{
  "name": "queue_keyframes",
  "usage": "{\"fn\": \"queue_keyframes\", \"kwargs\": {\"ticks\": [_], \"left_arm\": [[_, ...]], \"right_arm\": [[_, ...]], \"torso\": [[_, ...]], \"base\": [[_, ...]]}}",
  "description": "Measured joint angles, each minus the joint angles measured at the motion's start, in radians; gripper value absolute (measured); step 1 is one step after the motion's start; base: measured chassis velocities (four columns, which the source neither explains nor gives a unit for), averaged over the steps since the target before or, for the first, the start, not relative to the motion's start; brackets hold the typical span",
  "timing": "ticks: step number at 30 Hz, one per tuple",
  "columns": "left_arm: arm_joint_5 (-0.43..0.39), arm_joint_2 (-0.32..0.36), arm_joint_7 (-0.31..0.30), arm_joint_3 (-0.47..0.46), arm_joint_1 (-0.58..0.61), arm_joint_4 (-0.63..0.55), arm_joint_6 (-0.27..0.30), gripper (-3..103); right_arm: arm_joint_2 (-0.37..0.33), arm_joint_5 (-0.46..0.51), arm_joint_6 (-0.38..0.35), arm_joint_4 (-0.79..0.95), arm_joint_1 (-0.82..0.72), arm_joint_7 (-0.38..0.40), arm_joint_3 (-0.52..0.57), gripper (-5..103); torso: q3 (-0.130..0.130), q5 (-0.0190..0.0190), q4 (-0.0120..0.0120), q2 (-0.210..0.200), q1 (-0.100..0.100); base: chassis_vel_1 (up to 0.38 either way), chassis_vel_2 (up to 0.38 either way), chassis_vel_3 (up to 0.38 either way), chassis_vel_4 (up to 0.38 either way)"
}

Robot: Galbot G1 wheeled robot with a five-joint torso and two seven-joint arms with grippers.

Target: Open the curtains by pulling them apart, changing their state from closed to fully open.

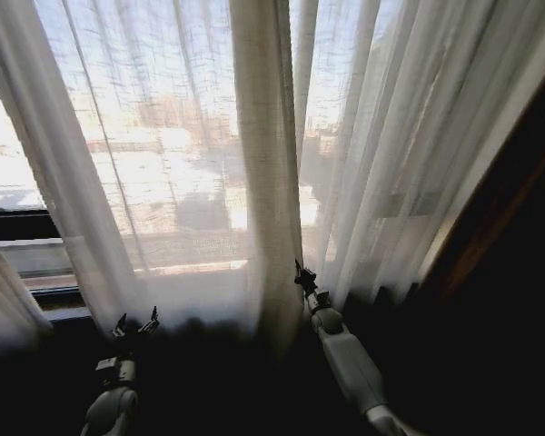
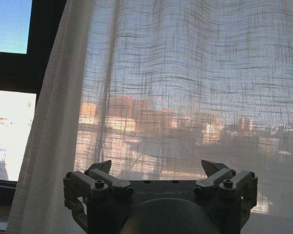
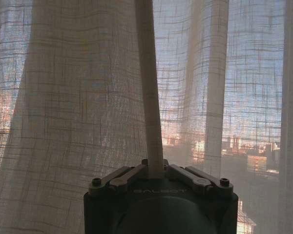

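Sheer white curtains (image 1: 163, 163) hanging closed across the sunlit window, close ahead. Right gripper (image 1: 302, 277) pinching a bunched cream hem at the centre seam, apparently ready to drag it aside. Left gripper (image 1: 134, 324) spread wide, low left, just short of the fabric.

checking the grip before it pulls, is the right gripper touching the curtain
Touching. In the right wrist view the right gripper has its fingers closed on a narrow fold of the curtain, which rises straight out from between them.
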Motion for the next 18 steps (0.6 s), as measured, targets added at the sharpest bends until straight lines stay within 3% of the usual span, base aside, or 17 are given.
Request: {"fn": "queue_keyframes", "kwargs": {"ticks": [18], "left_arm": [[0.000,0.000,0.000,0.000,0.000,0.000,0.000,100]], "right_arm": [[0.009,-0.003,0.004,0.002,0.001,-0.010,-0.012,0]], "torso": [[0.000,0.0001,-0.0003,0.000,0.000]], "base": [[-0.347,-0.351,0.344,0.356]]}}
